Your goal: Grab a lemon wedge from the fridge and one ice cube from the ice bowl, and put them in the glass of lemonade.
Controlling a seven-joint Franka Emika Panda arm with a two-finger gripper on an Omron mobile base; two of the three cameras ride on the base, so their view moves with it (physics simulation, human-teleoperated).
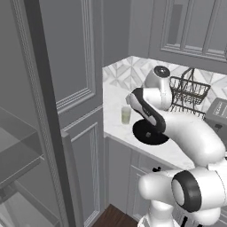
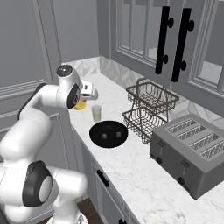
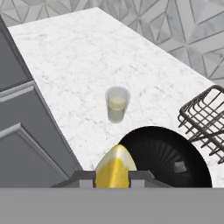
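My gripper is shut on the lemon wedge, a small bright yellow piece pinched between the two fingertips. In the right base view the gripper hangs above the counter's left end with the lemon wedge below it, just left of the glass of lemonade. The glass stands upright ahead of the hand, with pale liquid inside. The black ice bowl sits beside it, with two ice cubes in it. The fridge shows its glass shelves at the far left.
A dark two-tier wire basket stands behind the bowl, and a grey toaster sits to its right. Grey paneled cabinets rise left of the marble counter. Upper cabinets with black handles hang over the counter.
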